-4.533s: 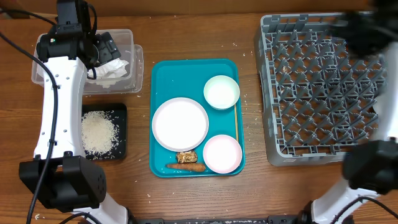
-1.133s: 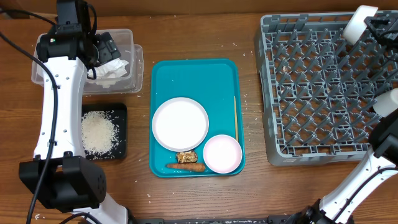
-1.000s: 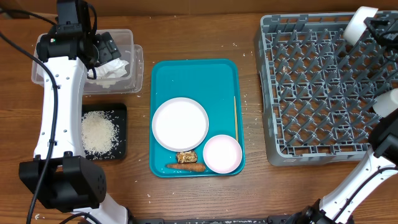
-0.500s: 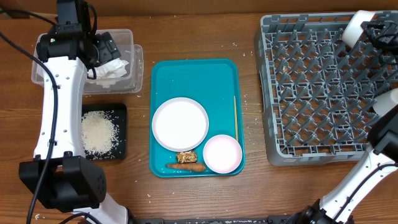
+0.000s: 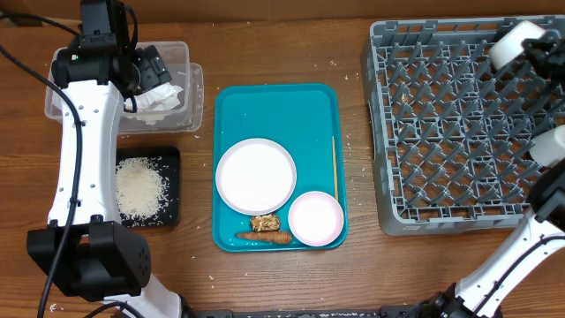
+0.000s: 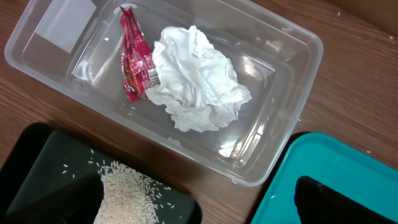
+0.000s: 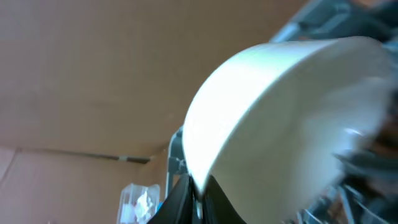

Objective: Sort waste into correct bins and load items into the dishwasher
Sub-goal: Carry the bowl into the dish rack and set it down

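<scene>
**Ann:** Over at the table's 2 o'clock, the right gripper [image 7: 195,196] is pinched tight on the rim of the small bowl [image 5: 519,41]. The bowl is tipped on its side over the 1 o'clock corner of the grey dish rack [image 5: 441,132].

**Ben:** Is it touching the pegs?

**Ann:** Can't tell from up here, and the wrist view is mostly blurred white bowl.

**Ben:** And the other side?

**Ann:** The left gripper [image 5: 148,69] hangs at 10 o'clock above the clear tub [image 5: 177,51], fingers spread wide with nothing between them. In the tub, a crumpled napkin [image 6: 196,78] lies with the red wrapper [image 6: 134,59] touching it at its 9 o'clock.

**Ben:** What about the rice?

**Ann:** The rice [image 5: 139,185] is heaped in the black tray [image 5: 169,157], at 6 o'clock of the tub.

**Ben:** And the middle of the table?

**Ann:** The teal tray [image 5: 274,110] has the large plate [image 5: 256,176] at its 9 o'clock and the smaller plate [image 5: 316,218] at 5 o'clock. The carrot [image 5: 265,236] is on the 6 o'clock edge, with the brown lump [image 5: 264,223] just beside it at its 12.
</scene>
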Motion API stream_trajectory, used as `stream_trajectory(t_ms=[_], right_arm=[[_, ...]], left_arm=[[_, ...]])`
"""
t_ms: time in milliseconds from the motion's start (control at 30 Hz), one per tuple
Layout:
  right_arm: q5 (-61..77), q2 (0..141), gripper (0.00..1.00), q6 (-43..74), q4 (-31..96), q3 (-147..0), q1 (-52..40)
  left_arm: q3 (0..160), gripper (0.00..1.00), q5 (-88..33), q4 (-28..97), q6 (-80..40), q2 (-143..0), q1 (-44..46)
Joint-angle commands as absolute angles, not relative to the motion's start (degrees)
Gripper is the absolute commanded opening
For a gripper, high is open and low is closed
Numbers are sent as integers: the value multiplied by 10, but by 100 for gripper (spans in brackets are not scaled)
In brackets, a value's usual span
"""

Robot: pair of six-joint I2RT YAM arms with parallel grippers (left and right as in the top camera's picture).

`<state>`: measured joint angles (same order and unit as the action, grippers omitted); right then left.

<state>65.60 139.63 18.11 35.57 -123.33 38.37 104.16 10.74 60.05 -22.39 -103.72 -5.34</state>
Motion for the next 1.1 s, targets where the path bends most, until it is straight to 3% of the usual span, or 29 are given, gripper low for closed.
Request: stream_trajectory(t_ms=[0, 200, 467, 667, 767, 833, 900, 967, 1067], right_arm=[[551, 1361, 8, 161, 403, -1235, 398], [463, 1311, 15, 161, 473, -1235, 411], [345, 1239, 16, 161, 548, -1235, 411], [360, 1177, 21, 168, 590, -1235, 407], [372, 1131, 34, 164, 634, -1235, 384], [372, 1104, 55, 139, 657, -1235, 356], [369, 1078, 70, 94, 689, -1235, 314], [355, 1056, 76, 74, 726, -1235, 258], [313, 1043, 77, 70, 774, -1235, 164]], left_arm=[[1040, 100, 105, 600, -234, -1030, -52], [1040, 100, 105, 600, -234, -1030, -52], [1040, 100, 105, 600, -234, -1030, -52], [1040, 100, 105, 600, -234, -1030, -52], [1040, 100, 105, 600, -234, -1030, -52], [1040, 100, 105, 600, -234, -1030, -52], [1040, 100, 105, 600, -234, -1030, -52], [1040, 100, 105, 600, -234, -1030, -52], [1040, 100, 105, 600, -234, -1030, -52]])
